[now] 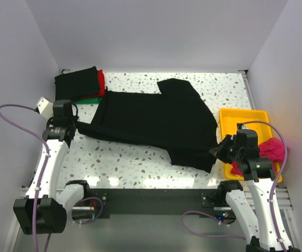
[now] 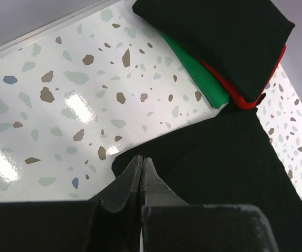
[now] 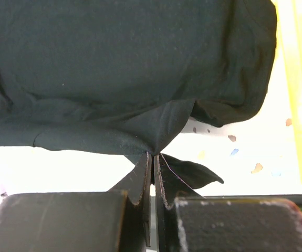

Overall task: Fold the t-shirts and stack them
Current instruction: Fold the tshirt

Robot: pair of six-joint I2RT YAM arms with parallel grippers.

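A black t-shirt [image 1: 156,118] lies spread across the middle of the speckled table. My left gripper [image 1: 76,125] is shut on its left corner, and in the left wrist view [image 2: 142,160] the jaws are closed at the edge of the cloth [image 2: 229,168]. My right gripper [image 1: 217,150] is shut on its near right hem [image 3: 152,155], and the cloth [image 3: 129,63] is pulled up to a point there. A folded stack sits at the back left: a black shirt [image 1: 77,83] on top, a red one [image 1: 101,81] and a green one [image 1: 90,100] below. A magenta-pink shirt [image 1: 271,149] lies crumpled in the tray.
A yellow plastic tray [image 1: 242,115] stands at the right edge of the table, just beside my right gripper; its wall also shows in the right wrist view [image 3: 300,79]. White walls close in the table on the left, back and right.
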